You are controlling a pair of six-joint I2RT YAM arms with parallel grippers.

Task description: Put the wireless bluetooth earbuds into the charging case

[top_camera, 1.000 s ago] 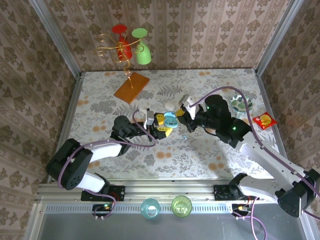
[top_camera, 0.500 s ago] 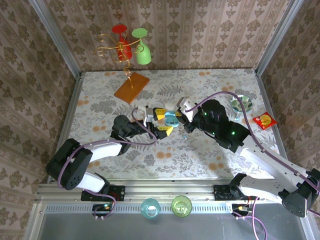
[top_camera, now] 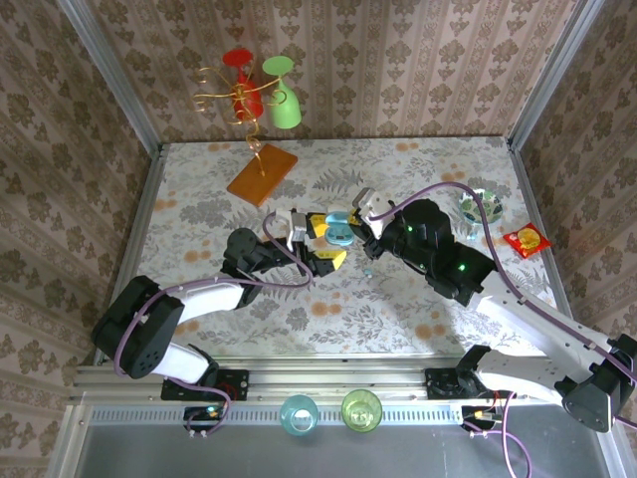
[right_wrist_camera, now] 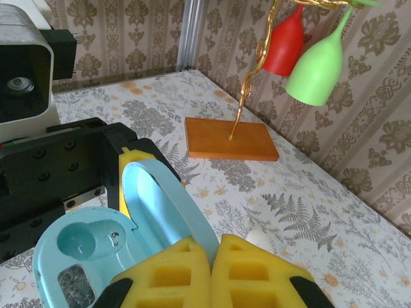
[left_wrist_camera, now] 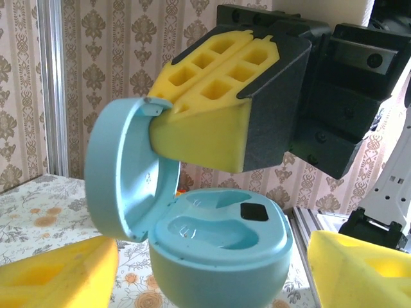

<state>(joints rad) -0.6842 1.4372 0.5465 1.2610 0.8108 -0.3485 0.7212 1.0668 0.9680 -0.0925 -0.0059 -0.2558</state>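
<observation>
The pale blue charging case stands open between the two yellow fingertips of my left gripper, which is open with a gap beside the case. Its two sockets look bare. The lid stands upright, and my right gripper is shut on its rim. From above, the case hangs above mid-table between the left gripper and the right gripper. A tiny pale glossy piece, seemingly an earbud, lies on the cloth just near of the right gripper.
A gold rack with a red and a green glass on an orange base stands at the back left. A white pebble-like case lies behind the lid. A glass dish and a red packet are at the right.
My left gripper has opened wider around the case. The right gripper has moved up a little with the lid's rim, and the lid now stands up.
</observation>
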